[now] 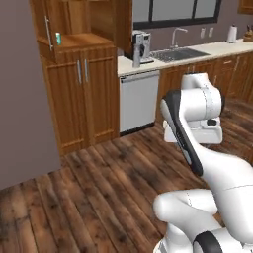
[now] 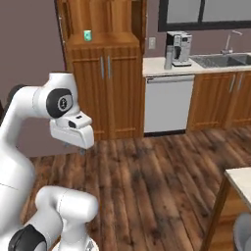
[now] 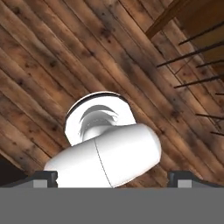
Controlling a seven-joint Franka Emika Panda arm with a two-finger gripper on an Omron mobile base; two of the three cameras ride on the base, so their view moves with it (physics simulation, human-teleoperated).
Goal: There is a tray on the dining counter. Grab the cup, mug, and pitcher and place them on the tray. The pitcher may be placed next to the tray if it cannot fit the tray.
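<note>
A small teal-green vessel (image 1: pixel 58 38) stands on the ledge of the tall wooden cabinet (image 1: pixel 81 89), also seen in the right base view (image 2: pixel 87 35). It is too small to tell whether it is the cup or the mug. A beige corner of the dining counter (image 2: pixel 241 177) shows at the lower right. The tray and the pitcher are out of view. My gripper (image 3: pixel 114 178) is open, its fingertips (image 3: pixel 46 177) far apart, pointing down at the wooden floor with nothing between them. The hand (image 2: pixel 73 130) hangs well short of the cabinet.
A white dishwasher (image 1: pixel 139 99) sits under the wall counter, with a coffee machine (image 1: pixel 141 47) and a sink (image 1: pixel 178 53) on top. A grey wall (image 1: pixel 20 99) stands at the left. A grey seat (image 2: pixel 243 230) is beside the dining counter. Open wooden floor lies ahead.
</note>
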